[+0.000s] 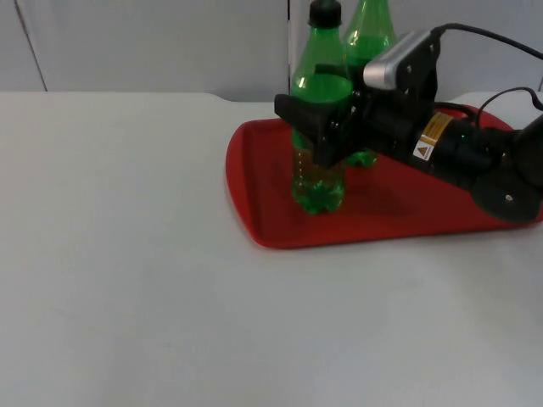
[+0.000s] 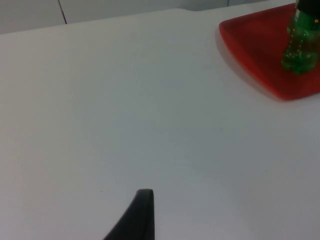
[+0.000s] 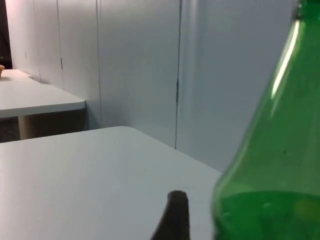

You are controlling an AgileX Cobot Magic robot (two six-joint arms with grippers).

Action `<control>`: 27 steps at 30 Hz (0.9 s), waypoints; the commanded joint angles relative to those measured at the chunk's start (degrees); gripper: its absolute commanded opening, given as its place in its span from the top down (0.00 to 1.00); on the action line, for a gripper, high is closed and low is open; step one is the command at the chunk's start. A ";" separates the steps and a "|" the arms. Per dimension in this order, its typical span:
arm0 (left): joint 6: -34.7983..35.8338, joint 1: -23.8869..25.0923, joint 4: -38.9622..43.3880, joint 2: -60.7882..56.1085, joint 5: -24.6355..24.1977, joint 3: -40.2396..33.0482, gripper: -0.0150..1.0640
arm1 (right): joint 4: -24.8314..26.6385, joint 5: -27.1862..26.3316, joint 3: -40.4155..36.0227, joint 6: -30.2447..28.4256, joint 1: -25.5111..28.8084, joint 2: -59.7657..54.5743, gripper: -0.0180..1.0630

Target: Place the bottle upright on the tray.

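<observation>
A green bottle (image 1: 319, 182) with a black cap stands upright on the red tray (image 1: 254, 170), near its left part. My right gripper (image 1: 318, 136) reaches in from the right at the bottle's middle, open, with one finger on each side of it. In the right wrist view a narrow gap shows between the black fingertip (image 3: 175, 215) and the bottle (image 3: 270, 190). My left gripper (image 2: 142, 215) waits over bare table, well to the left of the tray (image 2: 255, 55) and the bottle (image 2: 299, 47).
A second green bottle (image 1: 369, 34) stands upright on the tray just behind the first. The grey partition wall (image 1: 170, 42) closes the table behind the tray. White table top (image 1: 127, 254) stretches to the left and front.
</observation>
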State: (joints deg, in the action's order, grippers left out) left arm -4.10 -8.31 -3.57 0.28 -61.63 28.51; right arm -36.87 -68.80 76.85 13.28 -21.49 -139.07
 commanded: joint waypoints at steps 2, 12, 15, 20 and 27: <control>-0.04 -0.28 -0.28 -0.28 0.07 -0.18 0.01 | -0.50 -1.17 0.29 0.25 0.13 0.66 0.26; -0.04 -0.28 -0.28 -0.28 0.07 -0.18 0.01 | -0.74 -1.17 0.04 -0.01 0.36 0.75 0.01; -0.04 -0.28 -0.28 -0.28 0.07 -0.18 0.01 | -0.64 -1.17 -0.37 -0.75 0.36 0.75 0.01; -0.04 -0.28 -0.28 -0.28 0.07 -0.18 0.01 | 1.01 -1.17 -2.96 -1.47 0.78 1.74 0.01; -0.04 -0.28 -0.28 -0.28 0.07 -0.18 0.01 | 4.49 -1.17 -11.22 -4.28 1.80 5.19 0.01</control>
State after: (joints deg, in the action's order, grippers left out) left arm -4.10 -8.31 -3.57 0.28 -61.63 28.51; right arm -33.36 -68.90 67.79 10.05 -19.90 -135.77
